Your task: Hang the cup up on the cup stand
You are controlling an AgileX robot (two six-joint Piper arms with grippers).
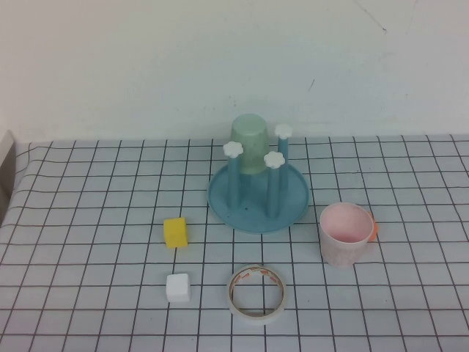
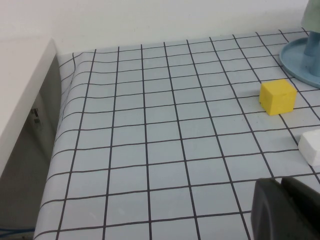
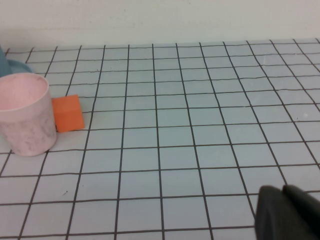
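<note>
The pale pink cup (image 1: pixel 345 233) stands upright on the checked cloth, to the right of the cup stand (image 1: pixel 258 196); the right wrist view also catches the cup (image 3: pixel 26 114). The stand has a round blue base and blue pegs with white flower caps, and a pale green cup (image 1: pixel 251 142) hangs upside down on a rear peg. Neither arm shows in the high view. My left gripper (image 2: pixel 280 182) is shut and empty, hovering well above the cloth near the table's left side. My right gripper (image 3: pixel 281 190) is shut and empty too, well to the right of the pink cup.
A yellow cube (image 1: pixel 175 232), a white cube (image 1: pixel 178 287) and a roll of tape (image 1: pixel 256 293) lie in front of the stand. An orange block (image 3: pixel 68 113) sits just behind the pink cup. The table's left edge (image 2: pixel 60 130) drops off beside a white ledge.
</note>
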